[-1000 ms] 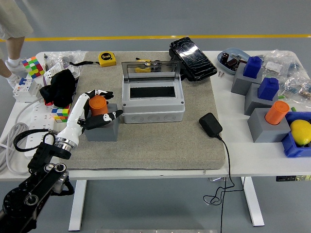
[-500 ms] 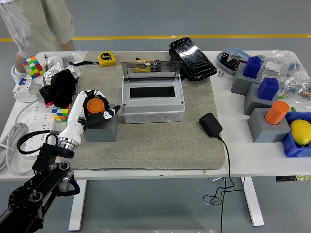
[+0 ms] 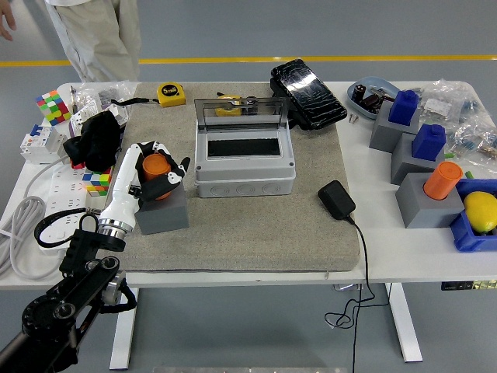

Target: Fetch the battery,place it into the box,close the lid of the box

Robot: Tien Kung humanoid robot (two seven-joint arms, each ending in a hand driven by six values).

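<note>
An orange cylindrical battery (image 3: 156, 163) stands upright in a grey block (image 3: 165, 215) on the left part of the grey mat. My left hand (image 3: 161, 174) reaches in from the lower left, its fingers curled round the battery on both sides. Just right of it stands the grey box (image 3: 245, 179), its clear lid (image 3: 241, 113) upright at the back and a dark slot showing inside. The right arm is out of view.
A black adapter (image 3: 336, 199) with its cable lies right of the box and a black pack (image 3: 307, 92) behind it. Grey blocks with blue caps (image 3: 404, 106) and an orange cylinder (image 3: 443, 179) stand at the right. A person (image 3: 97, 35) stands at the far left corner.
My left hand has closed in round the orange battery, fingers wrapping tighter. The grey block has shifted slightly. The person behind the table has walked to the right.
</note>
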